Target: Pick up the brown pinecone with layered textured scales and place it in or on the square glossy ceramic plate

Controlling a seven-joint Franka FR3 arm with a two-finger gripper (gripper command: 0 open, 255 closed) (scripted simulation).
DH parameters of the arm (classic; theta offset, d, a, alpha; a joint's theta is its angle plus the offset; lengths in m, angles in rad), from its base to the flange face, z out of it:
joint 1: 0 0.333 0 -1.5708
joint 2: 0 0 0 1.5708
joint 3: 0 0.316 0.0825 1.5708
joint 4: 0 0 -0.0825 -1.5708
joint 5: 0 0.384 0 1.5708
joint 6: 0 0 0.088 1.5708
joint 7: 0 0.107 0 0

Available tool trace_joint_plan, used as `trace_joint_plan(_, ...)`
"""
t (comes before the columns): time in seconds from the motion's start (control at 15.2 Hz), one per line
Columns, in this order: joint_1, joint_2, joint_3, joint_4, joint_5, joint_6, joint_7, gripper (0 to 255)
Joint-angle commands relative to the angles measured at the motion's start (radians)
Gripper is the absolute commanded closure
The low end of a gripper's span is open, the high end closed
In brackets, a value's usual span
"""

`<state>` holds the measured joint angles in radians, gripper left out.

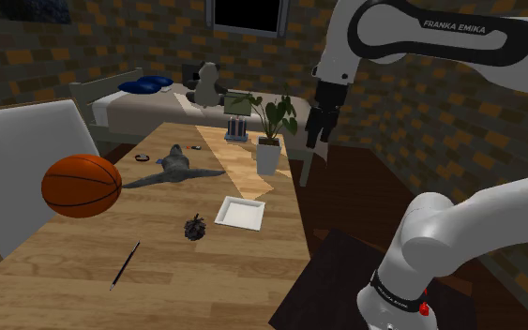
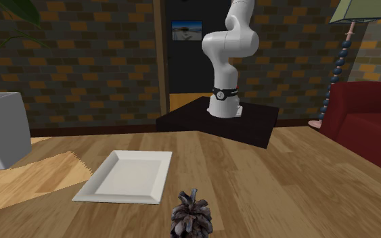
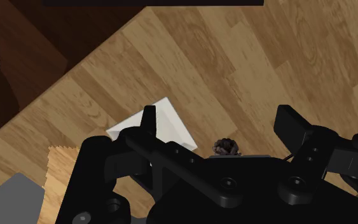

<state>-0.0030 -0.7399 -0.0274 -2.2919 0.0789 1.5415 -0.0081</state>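
A small dark brown pinecone (image 1: 194, 227) lies on the wooden table (image 1: 205, 281), just to the shoulder view's left of a white square plate (image 1: 241, 212). In the second exterior view the pinecone (image 2: 192, 215) sits in front of the plate (image 2: 124, 176), close to its near right corner. My black gripper (image 1: 316, 141) hangs high above the table's right edge, well away from both, and is open with nothing in it. In the wrist view the gripper (image 3: 220, 124) has its fingers (image 3: 147, 121) wide apart. The pinecone (image 3: 226, 147) and the plate (image 3: 165, 121) lie far below it.
An orange basketball (image 1: 82, 186), a grey shark toy (image 1: 175, 167) and a dark pen (image 1: 126, 264) lie on the table. A potted plant (image 1: 268, 150) stands beyond the plate. A bed (image 1: 149, 98) is behind the table. A red sofa (image 2: 368, 122) stands beside my stand (image 2: 219, 125).
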Motion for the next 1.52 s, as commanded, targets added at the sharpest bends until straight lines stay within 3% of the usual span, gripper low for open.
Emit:
trace_joint_plan(0.0,0.0,0.0,0.0,0.0,0.0,0.0,0.0,0)
trace_joint_plan(0.73,0.046,0.275,0.036,-0.076,0.05,0.363,-0.034,0)
trace_joint_plan(1.45,0.09,0.652,0.072,0.019,0.097,0.659,-0.076,0)
